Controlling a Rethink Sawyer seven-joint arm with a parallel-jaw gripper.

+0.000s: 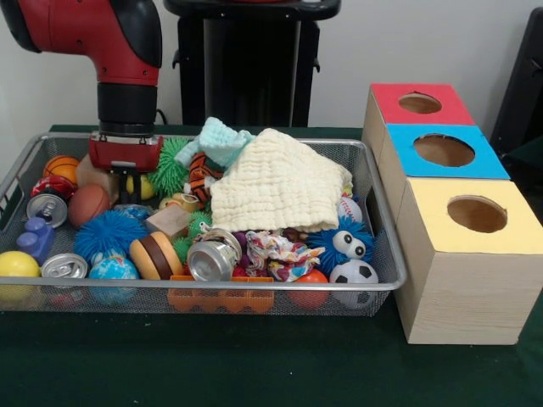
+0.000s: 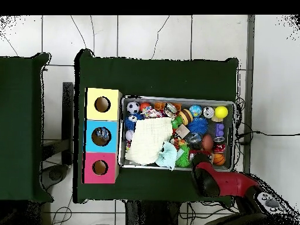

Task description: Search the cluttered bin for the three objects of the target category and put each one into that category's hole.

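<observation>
I cannot tell my gripper's (image 1: 127,176) state; no bottle shows in the wire bin (image 1: 386,246), risking a wrong pick.

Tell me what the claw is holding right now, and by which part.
That cannot be told. The claw is down in the wire basket among the toys at the end away from the boxes, and its tips are hidden by the clutter in both views.

Beside my bin (image 1: 386,254) I count three boxes: red (image 1: 422,103), blue (image 1: 444,150), yellow (image 1: 475,216), one hole each. Inside the bin I see three silver cans (image 1: 212,259), one cream cloth (image 1: 276,182), one soccer ball (image 1: 353,273), one basketball, one brown football.
</observation>
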